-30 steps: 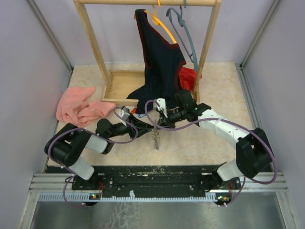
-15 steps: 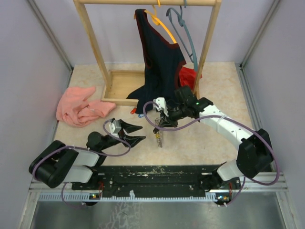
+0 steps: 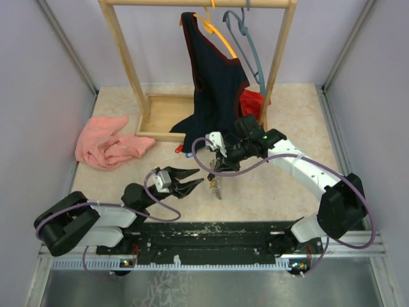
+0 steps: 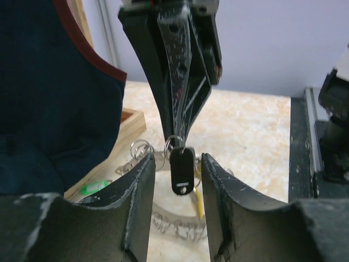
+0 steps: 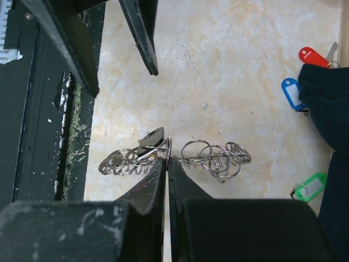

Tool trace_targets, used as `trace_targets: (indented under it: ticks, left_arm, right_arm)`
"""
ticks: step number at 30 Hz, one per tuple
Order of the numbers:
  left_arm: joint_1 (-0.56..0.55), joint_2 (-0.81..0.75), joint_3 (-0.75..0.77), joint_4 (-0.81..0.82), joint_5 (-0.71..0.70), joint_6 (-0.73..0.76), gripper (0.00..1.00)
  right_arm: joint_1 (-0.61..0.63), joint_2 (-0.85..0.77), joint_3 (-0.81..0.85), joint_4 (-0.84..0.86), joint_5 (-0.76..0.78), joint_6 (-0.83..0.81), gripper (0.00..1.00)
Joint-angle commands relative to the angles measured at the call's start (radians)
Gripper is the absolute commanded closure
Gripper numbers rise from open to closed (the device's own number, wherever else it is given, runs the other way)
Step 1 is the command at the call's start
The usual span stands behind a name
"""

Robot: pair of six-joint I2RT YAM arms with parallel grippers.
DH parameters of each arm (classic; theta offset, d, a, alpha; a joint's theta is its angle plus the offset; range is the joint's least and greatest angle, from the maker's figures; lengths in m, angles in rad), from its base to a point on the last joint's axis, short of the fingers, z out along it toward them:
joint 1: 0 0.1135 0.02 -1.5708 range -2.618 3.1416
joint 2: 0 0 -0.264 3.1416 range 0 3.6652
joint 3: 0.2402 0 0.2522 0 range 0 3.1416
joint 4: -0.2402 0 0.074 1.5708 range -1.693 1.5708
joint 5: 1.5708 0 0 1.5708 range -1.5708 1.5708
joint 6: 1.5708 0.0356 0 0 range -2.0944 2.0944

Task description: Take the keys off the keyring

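My right gripper [image 3: 215, 165] is shut on the keyring [image 3: 216, 181], a loop of linked silver wire rings, and holds it hanging just above the table. In the right wrist view the fingertips [image 5: 168, 159] pinch one ring of the keyring [image 5: 212, 158]. A black-tagged key [image 4: 182, 170] hangs from it, just ahead of the open fingers of my left gripper [image 4: 175, 165] and untouched by them. A yellow tag [image 4: 197, 202] shows behind it. My left gripper [image 3: 200, 178] sits just left of the keyring. Loose red [image 5: 312, 54], blue [image 5: 290, 90] and green [image 5: 308, 187] tagged keys lie on the table.
A wooden clothes rack [image 3: 131, 70] stands at the back with a dark garment [image 3: 214, 83] and coloured hangers [image 3: 246, 38]. A pink cloth [image 3: 105, 144] lies at the left. A red cloth [image 3: 252, 102] lies under the rack. Grey walls close in both sides.
My left arm pulled back toward its base, then came forward again with open fingers just short of the black tag. My right gripper kept hold of the keyring and barely moved.
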Motion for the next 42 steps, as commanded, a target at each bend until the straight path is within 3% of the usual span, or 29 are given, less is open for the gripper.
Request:
trace_targets:
  ticks: [1, 6, 12, 23, 42]
  left_arm:
    - [-0.057, -0.064, 0.014, 0.101, -0.188, -0.046, 0.57]
    - [-0.116, -0.192, 0.02, -0.103, -0.345, -0.153, 0.58]
    - [-0.133, -0.326, 0.17, -0.617, -0.464, -0.349, 0.58]
    - [-0.149, -0.245, 0.427, -1.152, -0.512, -0.577, 0.61]
    - [-0.212, -0.193, 0.538, -1.271, -0.601, -0.6, 0.63]
  right_arm:
    - [0.008, -0.022, 0.043, 0.065, -0.008, 0.047, 1.0]
    - [0.009, -0.018, 0.039, 0.095, 0.004, 0.091, 1.0]
    - [0.015, -0.014, 0.037, 0.105, 0.004, 0.109, 1.0]
    - [0.018, -0.016, 0.032, 0.121, 0.016, 0.132, 1.0]
    - [0.022, -0.016, 0.029, 0.128, 0.024, 0.146, 1.0]
